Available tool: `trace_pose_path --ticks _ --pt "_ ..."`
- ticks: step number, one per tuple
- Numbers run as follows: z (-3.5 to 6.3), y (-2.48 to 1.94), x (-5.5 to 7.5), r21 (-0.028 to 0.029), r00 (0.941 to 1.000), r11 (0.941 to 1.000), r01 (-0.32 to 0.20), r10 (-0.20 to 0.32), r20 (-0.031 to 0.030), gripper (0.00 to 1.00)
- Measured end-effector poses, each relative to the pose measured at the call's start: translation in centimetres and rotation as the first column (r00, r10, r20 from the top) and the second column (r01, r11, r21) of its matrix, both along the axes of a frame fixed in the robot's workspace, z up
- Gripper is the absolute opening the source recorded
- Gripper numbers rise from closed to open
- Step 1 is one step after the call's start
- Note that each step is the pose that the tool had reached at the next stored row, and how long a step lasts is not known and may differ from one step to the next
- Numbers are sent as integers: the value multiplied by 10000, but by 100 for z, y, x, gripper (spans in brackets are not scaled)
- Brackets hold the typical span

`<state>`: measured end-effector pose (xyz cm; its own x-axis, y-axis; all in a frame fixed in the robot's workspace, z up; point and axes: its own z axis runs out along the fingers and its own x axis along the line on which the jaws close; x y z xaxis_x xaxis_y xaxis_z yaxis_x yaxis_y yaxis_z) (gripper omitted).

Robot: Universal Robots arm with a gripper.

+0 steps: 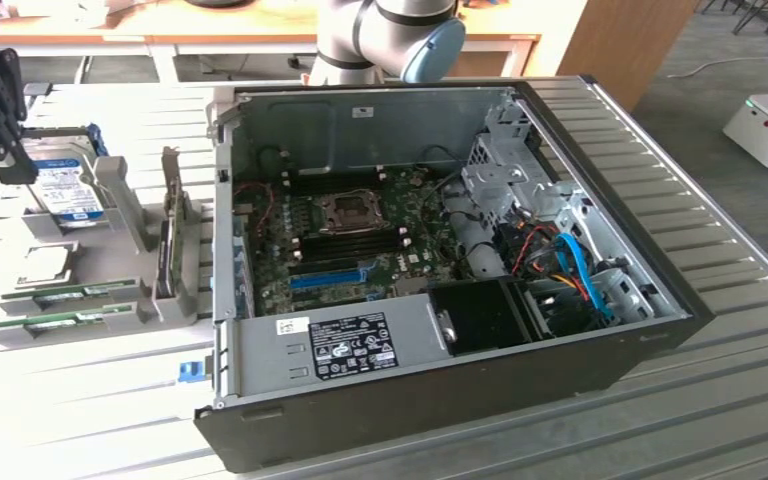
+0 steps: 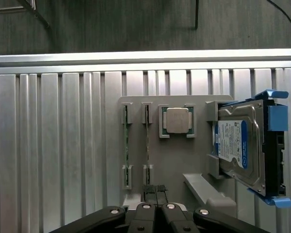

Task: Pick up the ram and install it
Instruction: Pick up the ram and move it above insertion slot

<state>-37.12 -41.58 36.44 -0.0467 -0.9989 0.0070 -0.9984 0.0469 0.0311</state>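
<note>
- Over the grey holder (image 2: 199,155), a gripper (image 2: 155,189): fingers clenched together, grasping nothing.
- In the exterior view, at far left, just left of the holder's drive (image 1: 67,190).
- Ram (image 2: 147,145) on edge in the holder's clips, just beside the CPU (image 2: 177,121); untouched, and the stick nearest the fingertips.
- Second stick (image 2: 126,145) parallel to the ram, on the side away from the CPU.
- Drive with blue rails, tilted in its cradle on the CPU's far side.
- To the exterior view's right of the holder, an open case (image 1: 651,340) on the slatted table (image 1: 731,400).
- Inside the case, a motherboard (image 1: 357,240) lying flat, with a blue slot (image 1: 327,277) on it.
</note>
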Motion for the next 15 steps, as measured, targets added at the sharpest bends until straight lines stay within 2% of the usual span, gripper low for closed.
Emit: trace_pose_path --ticks 5,10,15 --pt "-1 0 0 19 10000 10000 0 0 1 11" --pt "-1 -1 -7 103 10000 9999 -10 9 50 11" --pt "-1 0 -11 105 10000 9999 -9 8 58 11"
